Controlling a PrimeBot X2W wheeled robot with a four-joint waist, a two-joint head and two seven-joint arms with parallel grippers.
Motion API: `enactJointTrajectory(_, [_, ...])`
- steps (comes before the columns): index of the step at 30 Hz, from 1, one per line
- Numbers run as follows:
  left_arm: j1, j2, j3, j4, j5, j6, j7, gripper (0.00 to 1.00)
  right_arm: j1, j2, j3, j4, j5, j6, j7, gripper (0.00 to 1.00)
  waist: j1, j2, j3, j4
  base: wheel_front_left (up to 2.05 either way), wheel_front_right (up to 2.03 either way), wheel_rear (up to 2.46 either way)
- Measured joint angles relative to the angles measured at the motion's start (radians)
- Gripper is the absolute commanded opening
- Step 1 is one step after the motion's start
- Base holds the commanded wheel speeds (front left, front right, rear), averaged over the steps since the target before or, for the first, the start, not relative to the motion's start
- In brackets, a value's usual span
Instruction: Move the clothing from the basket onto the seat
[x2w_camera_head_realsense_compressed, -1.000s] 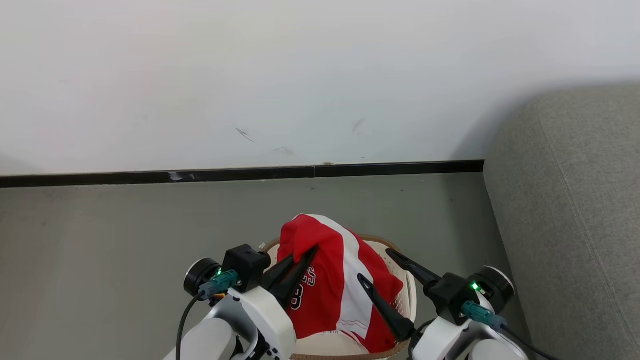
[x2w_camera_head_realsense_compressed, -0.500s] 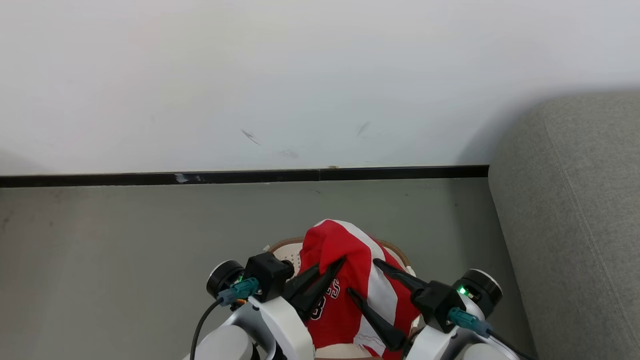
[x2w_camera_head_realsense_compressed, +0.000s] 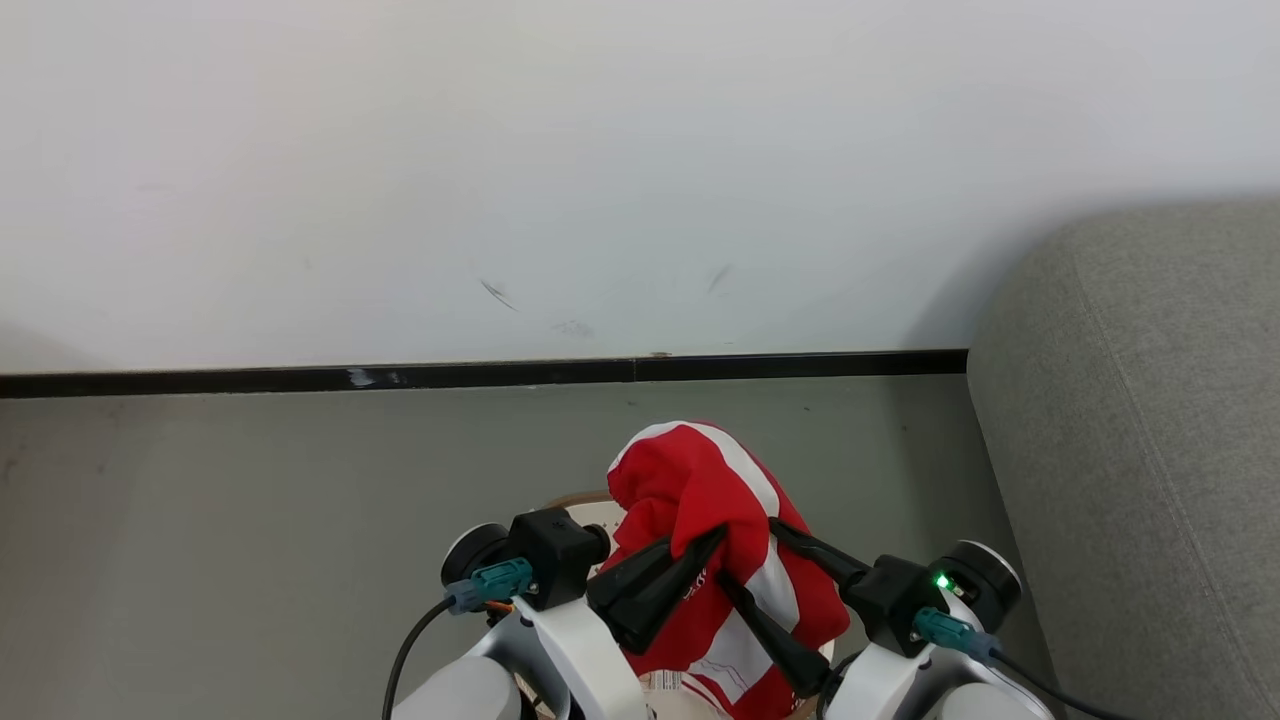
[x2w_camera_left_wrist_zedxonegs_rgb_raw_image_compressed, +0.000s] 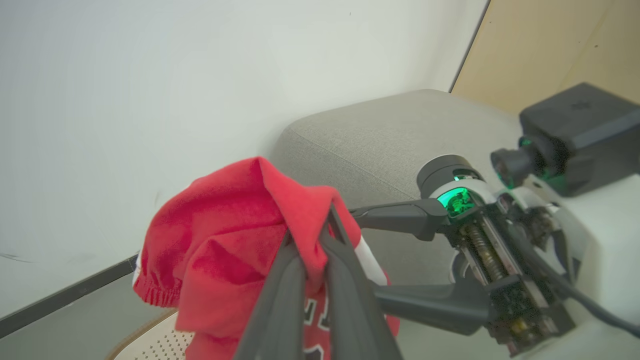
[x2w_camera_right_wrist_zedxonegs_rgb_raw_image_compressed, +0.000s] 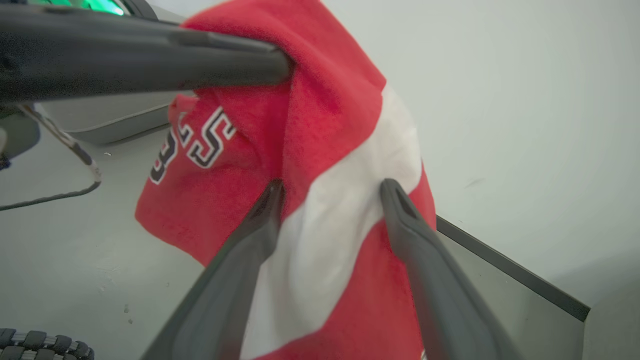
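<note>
A red garment (x2w_camera_head_realsense_compressed: 695, 490) with a white stripe and dark numbers hangs bunched from my left gripper (x2w_camera_head_realsense_compressed: 712, 538), which is shut on a fold near its top. The left wrist view shows the fingers (x2w_camera_left_wrist_zedxonegs_rgb_raw_image_compressed: 300, 280) pinching the red cloth (x2w_camera_left_wrist_zedxonegs_rgb_raw_image_compressed: 225, 240). My right gripper (x2w_camera_head_realsense_compressed: 752, 553) is open, one finger on each side of the hanging cloth. In the right wrist view its tips (x2w_camera_right_wrist_zedxonegs_rgb_raw_image_compressed: 332, 187) lie against the white stripe (x2w_camera_right_wrist_zedxonegs_rgb_raw_image_compressed: 345, 200). Below the garment, part of the basket (x2w_camera_head_realsense_compressed: 577, 503) shows, cream and perforated (x2w_camera_left_wrist_zedxonegs_rgb_raw_image_compressed: 150, 342). The grey seat (x2w_camera_head_realsense_compressed: 1150, 450) stands to the right.
A white wall with a black baseboard (x2w_camera_head_realsense_compressed: 400, 378) runs across behind the basket, above a grey floor (x2w_camera_head_realsense_compressed: 250, 520). The seat's rounded corner (x2w_camera_left_wrist_zedxonegs_rgb_raw_image_compressed: 380, 135) is close behind my right gripper. A tan panel (x2w_camera_left_wrist_zedxonegs_rgb_raw_image_compressed: 550, 40) stands beyond the seat.
My left gripper has risen and moved right with the garment, which now hangs higher above the basket. The right gripper has barely moved. The head view has shifted slightly.
</note>
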Motion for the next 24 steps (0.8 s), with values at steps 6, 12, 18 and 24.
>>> enactJointTrajectory(6, [0.000, 0.008, -0.020, -0.029, -0.052, 0.000, 0.018, 0.00, 0.000, 0.002, 0.000, 0.006, 0.016, 0.000, 0.000, 0.00, 0.0000, 0.0000, -0.003, -0.005, 0.00, 0.00, 0.00])
enactJointTrajectory(12, [0.000, 0.034, -0.006, -0.049, -0.055, 0.000, 0.025, 0.16, 0.000, 0.015, -0.002, -0.003, 0.046, 0.000, 0.000, 0.00, 0.0000, 0.0000, 0.002, -0.009, 0.00, 0.00, 0.00])
enactJointTrajectory(18, [0.011, 0.054, 0.020, -0.053, -0.061, 0.000, 0.007, 0.78, 0.001, 0.019, -0.032, -0.023, 0.074, 0.000, 0.000, 0.00, 0.0000, 0.0000, 0.009, -0.015, 0.00, 0.00, 0.00])
enactJointTrajectory(24, [0.032, 0.072, 0.039, -0.061, -0.051, 0.001, -0.029, 1.00, 0.005, 0.011, -0.104, -0.037, 0.085, 0.007, 0.000, 0.00, 0.0000, 0.0000, 0.013, -0.027, 0.00, 0.00, 0.00])
